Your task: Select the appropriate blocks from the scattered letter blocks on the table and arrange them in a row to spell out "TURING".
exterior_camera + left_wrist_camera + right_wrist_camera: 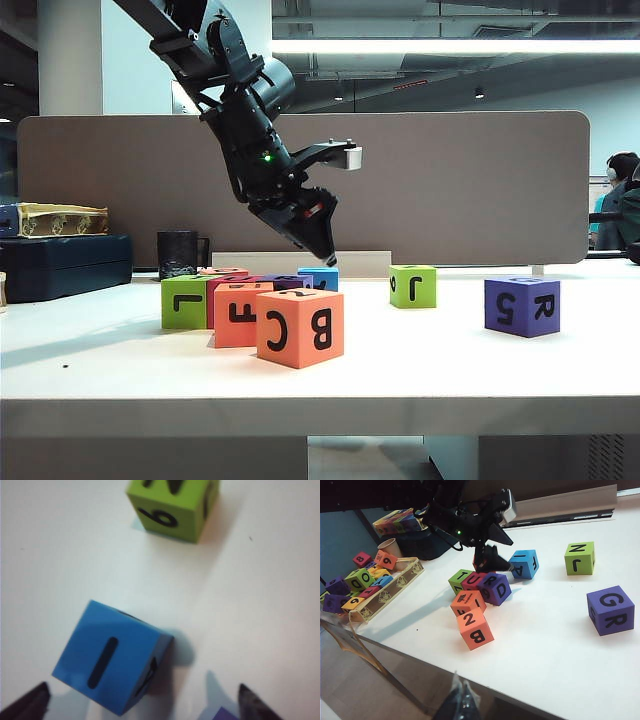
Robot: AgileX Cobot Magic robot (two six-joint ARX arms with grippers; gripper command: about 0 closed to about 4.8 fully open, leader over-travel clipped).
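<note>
**T, U and R sit in a row; the I block comes next**

The left hand (pixel 322 250) hangs just above the blue block (pixel 112 657), back toward the far edge of the tabletop (pixel 420 370); its fingers (pixel 252 705) are spread wide, with the blue block between them, and they do not touch it yet; this block shows an I on top.

A short row has begun near the middle of the tabletop; the lime green block (pixel 460 578) shows T, the magenta block (pixel 475 580) shows U, and the purple block (pixel 496 587) beside it shows R and D; they touch side by side; so I think three letters of six are set.

Left to do: I, N and G; the I block looks like the next one to grab and put next to the R; another lime green block (pixel 580 557) with N on top sits well apart toward the far right corner; another purple block (pixel 610 609) with G on top sits near the right edge.

Two orange blocks, one marked F (pixel 236 314) and one marked C and B (pixel 300 327), sit in front of the row; they are not needed.

The right hand (pixel 460 705) is only a dark blur off the front edge; it is pressed together, with nothing in it.
</note>
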